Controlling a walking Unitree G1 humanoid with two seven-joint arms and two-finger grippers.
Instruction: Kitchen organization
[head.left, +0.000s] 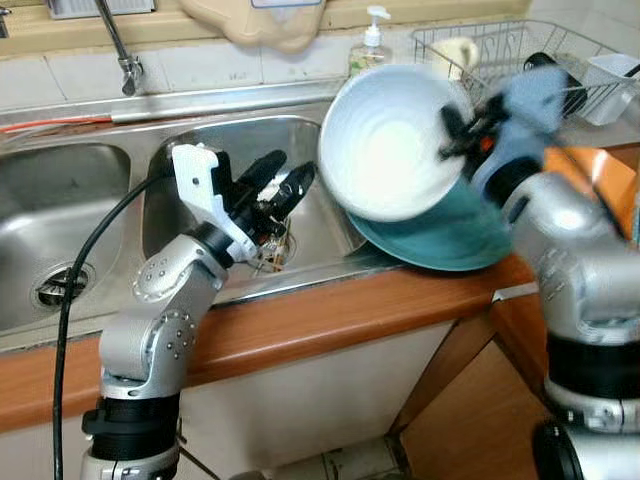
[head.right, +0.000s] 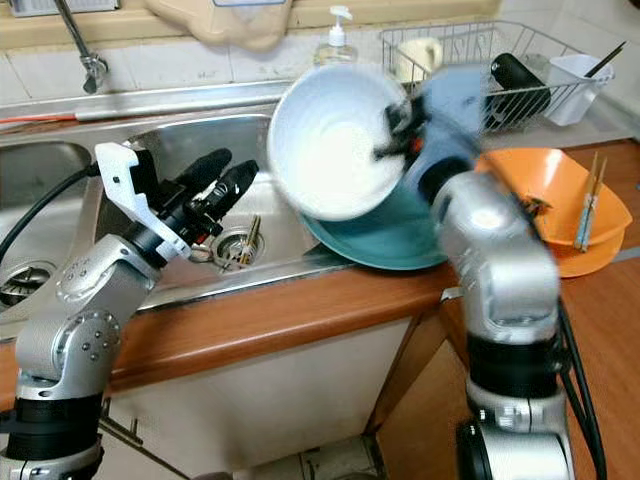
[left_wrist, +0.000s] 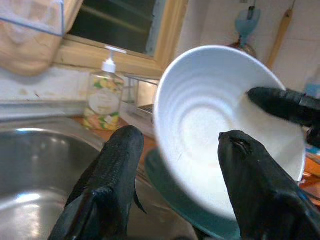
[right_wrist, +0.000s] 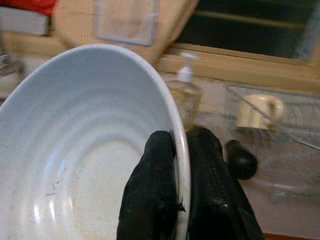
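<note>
My right gripper (head.left: 452, 128) is shut on the rim of a white ribbed bowl (head.left: 385, 140), held tilted in the air over the sink's right edge; in the right wrist view one finger (right_wrist: 152, 190) sits inside the rim and one outside. Under the bowl lies a teal plate (head.left: 450, 235) at the sink edge and counter. My left gripper (head.left: 285, 180) is open over the right sink basin (head.left: 185, 160), just left of the bowl, with nothing between its fingers (left_wrist: 107, 175). An orange bowl (head.right: 545, 180) holding chopsticks (head.right: 588, 205) sits on the counter at right.
A wire dish rack (head.right: 480, 50) at the back right holds a cream mug (head.right: 418, 55), a black item and a white cutlery holder (head.right: 575, 85). A soap dispenser (head.left: 372, 45) stands behind the sink, a tap (head.left: 125, 60) at the back left. Utensils lie at the basin drain (head.right: 240, 250).
</note>
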